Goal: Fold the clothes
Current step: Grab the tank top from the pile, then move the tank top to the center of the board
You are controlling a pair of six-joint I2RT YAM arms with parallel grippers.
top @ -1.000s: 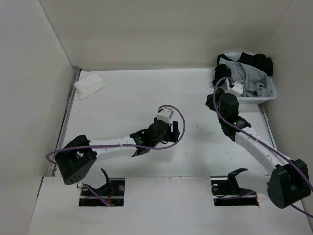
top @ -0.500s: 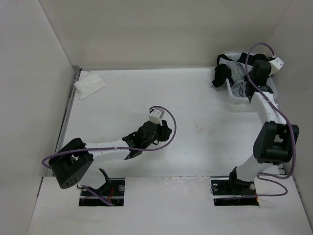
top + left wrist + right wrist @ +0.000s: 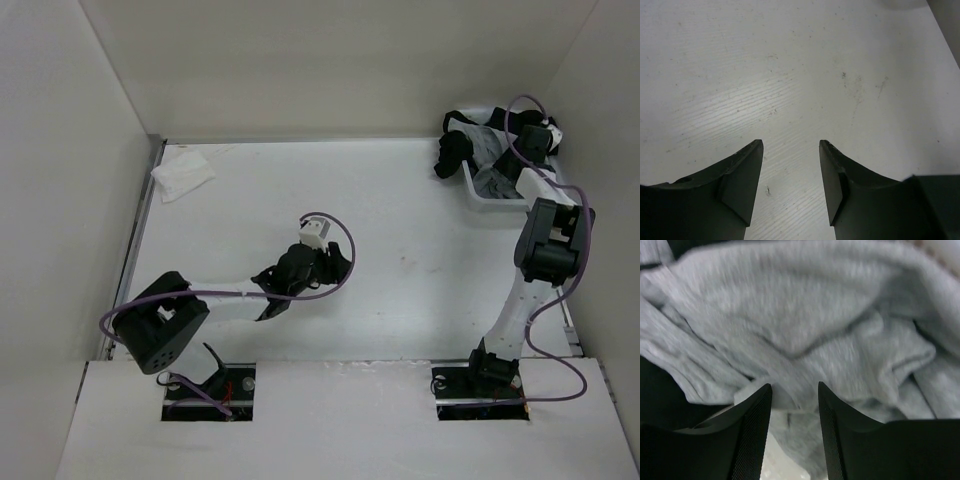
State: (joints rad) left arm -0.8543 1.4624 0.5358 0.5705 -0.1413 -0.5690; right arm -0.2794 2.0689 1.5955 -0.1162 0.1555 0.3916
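The clothes, a plain mid-grey knit garment [image 3: 492, 182], lie crumpled in a white bin [image 3: 480, 203] at the back right. My right gripper [image 3: 506, 166] reaches down into that bin. In the right wrist view the grey garment [image 3: 805, 305] fills the picture, and my right gripper [image 3: 794, 387] stands open just over its folds, with fabric showing between the jaws. My left gripper [image 3: 336, 264] hovers low over the middle of the table. In the left wrist view it [image 3: 791, 142] is open over bare white table [image 3: 790, 75], with nothing between the fingers.
Black garments [image 3: 455, 150] hang over the bin's left rim and lie beside the grey one [image 3: 660, 395]. A small white cloth [image 3: 182, 177] lies at the back left. White walls close the table on three sides.
My right arm swung from the table's right middle back and down into the bin. The left gripper drew back a little to the left.
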